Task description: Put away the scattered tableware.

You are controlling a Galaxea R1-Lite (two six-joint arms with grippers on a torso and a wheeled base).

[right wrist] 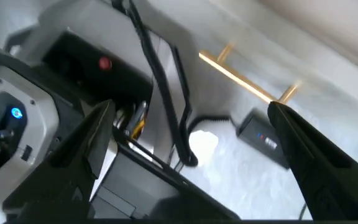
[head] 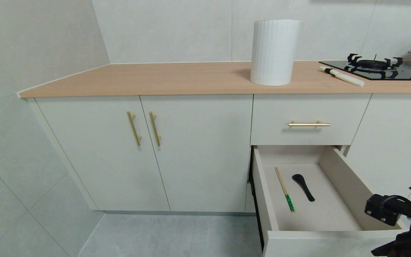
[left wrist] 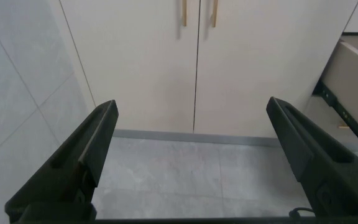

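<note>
Through the head camera I see pale kitchen cabinets under a wooden bench (head: 177,78). On the right, the lower drawer (head: 348,185) stands pulled out. On its floor, a pair of wooden chopsticks (head: 284,194) with green-patterned ends lies along the left side. A black spoon (head: 303,186) lies just beside them without touching, its bowl toward the back of the drawer. Above it, the upper drawer (head: 298,107) is closed, with a gold bar handle (head: 309,124) across its front. Left of the drawers, two cabinet doors (head: 148,153) are closed.

On the bench, a tall white ribbed container (head: 275,51) stands upright. Further right, a long cream utensil (head: 343,76) with a dark band lies flat, just beside the near corner of a black gas hob (head: 380,69).

My left tool (left wrist: 191,109) has its two dark fingers spread wide with nothing between them. Beyond it are grey floor tiles (left wrist: 185,168) and the foot of the closed cabinet doors.

My right tool (right wrist: 191,109) is also spread wide and grips nothing. A gold rod (right wrist: 247,78) on a pale panel shows beyond it.
</note>
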